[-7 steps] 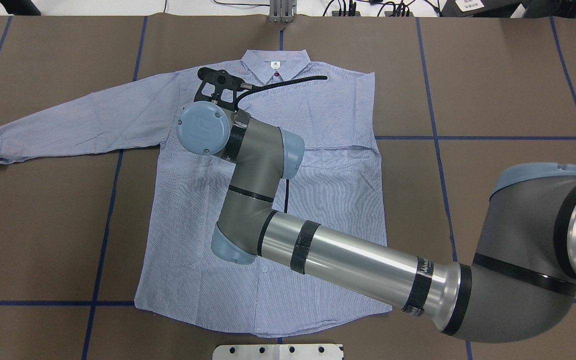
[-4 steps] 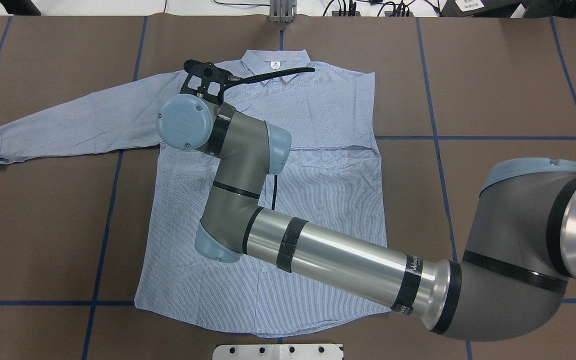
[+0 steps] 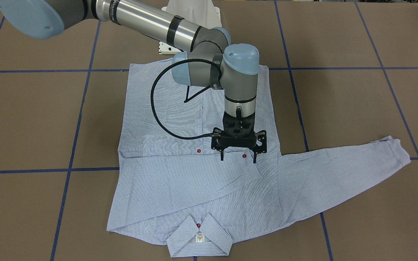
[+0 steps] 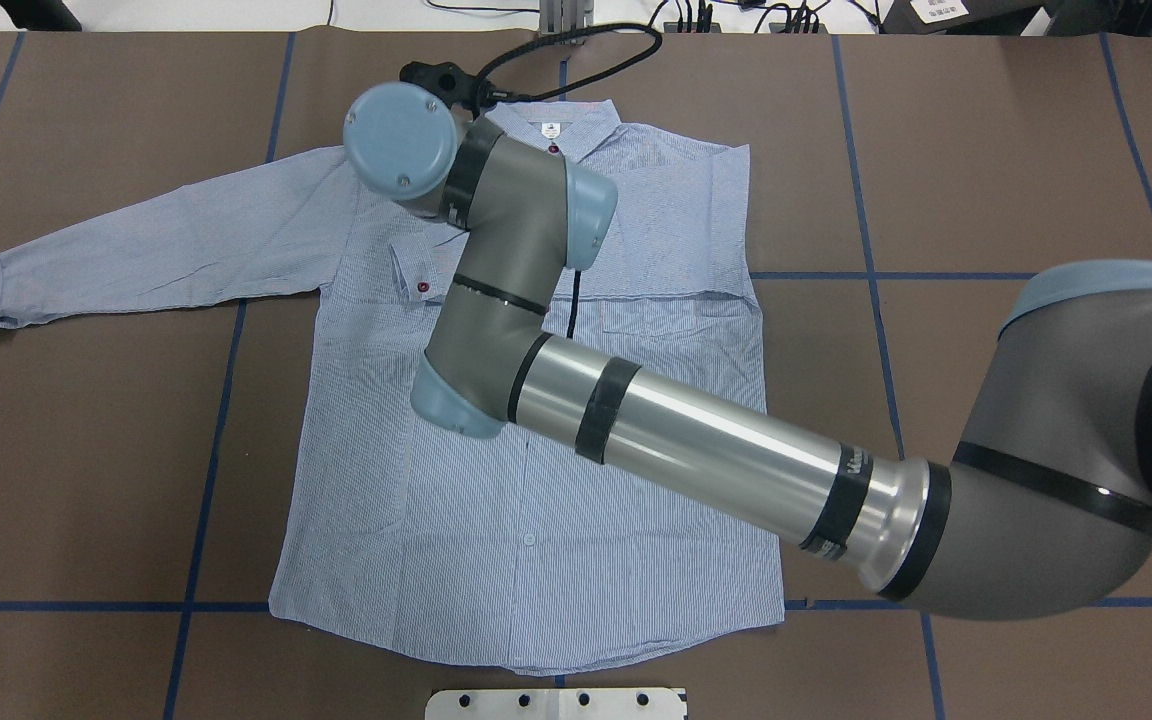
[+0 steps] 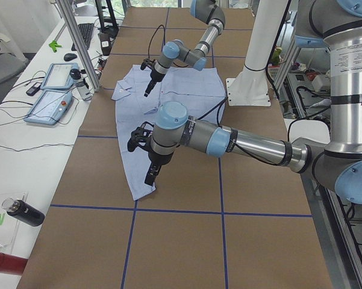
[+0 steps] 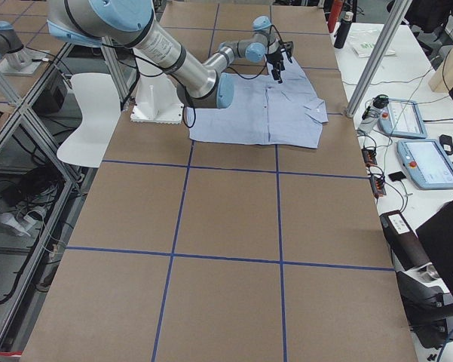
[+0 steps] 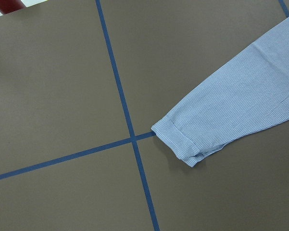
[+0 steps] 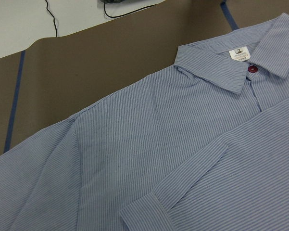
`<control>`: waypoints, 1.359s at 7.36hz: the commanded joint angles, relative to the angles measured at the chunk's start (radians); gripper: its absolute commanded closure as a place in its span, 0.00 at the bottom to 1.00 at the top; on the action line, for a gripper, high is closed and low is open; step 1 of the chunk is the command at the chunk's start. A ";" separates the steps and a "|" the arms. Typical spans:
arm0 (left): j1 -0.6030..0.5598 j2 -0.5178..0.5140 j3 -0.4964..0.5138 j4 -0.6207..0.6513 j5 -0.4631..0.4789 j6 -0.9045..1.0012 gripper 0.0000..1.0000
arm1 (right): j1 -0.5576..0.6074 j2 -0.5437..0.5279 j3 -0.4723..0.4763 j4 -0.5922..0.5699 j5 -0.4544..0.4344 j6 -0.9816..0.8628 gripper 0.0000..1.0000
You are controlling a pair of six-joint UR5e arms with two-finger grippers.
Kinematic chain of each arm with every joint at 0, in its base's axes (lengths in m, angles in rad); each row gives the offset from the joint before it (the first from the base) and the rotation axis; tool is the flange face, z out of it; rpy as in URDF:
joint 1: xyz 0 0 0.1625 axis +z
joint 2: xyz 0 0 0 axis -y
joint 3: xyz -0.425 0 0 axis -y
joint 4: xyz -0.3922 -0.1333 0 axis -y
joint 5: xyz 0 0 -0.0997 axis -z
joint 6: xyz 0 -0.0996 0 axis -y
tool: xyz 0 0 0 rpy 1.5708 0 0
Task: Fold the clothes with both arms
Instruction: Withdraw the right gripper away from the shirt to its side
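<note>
Lifted since a second ago, my right gripper (image 3: 239, 158) hangs above the shirt (image 4: 536, 480), jaws spread, empty. It lies flat mid-way on the table (image 4: 986, 150), collar toward the far edge. The left sleeve (image 3: 187, 179) is folded across; the right sleeve (image 4: 136, 250) and body remain. My left gripper (image 5: 150, 173) is empty; whether its jaws are open or closed I can't tell.

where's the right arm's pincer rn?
Front-facing view, centre: the black two-finger right pincer hangs open, clear above the light blue-and-white striped shirt, in line with the folded-in cuff's dark red button.
</note>
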 commanded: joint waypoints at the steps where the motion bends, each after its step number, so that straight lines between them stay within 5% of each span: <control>1: 0.003 -0.008 0.007 -0.122 0.001 -0.006 0.00 | 0.133 -0.031 0.153 -0.277 0.213 -0.197 0.00; 4: 0.038 -0.098 0.177 -0.237 0.006 -0.066 0.00 | 0.280 -0.405 0.651 -0.456 0.337 -0.500 0.00; 6: 0.082 -0.108 0.334 -0.502 0.012 -0.353 0.00 | 0.381 -0.666 0.897 -0.461 0.419 -0.674 0.00; 8: 0.110 -0.137 0.482 -0.677 0.012 -0.470 0.00 | 0.508 -0.874 1.008 -0.452 0.515 -0.875 0.00; 10: 0.194 -0.138 0.526 -0.777 0.048 -0.608 0.00 | 0.639 -1.033 1.019 -0.430 0.585 -1.091 0.00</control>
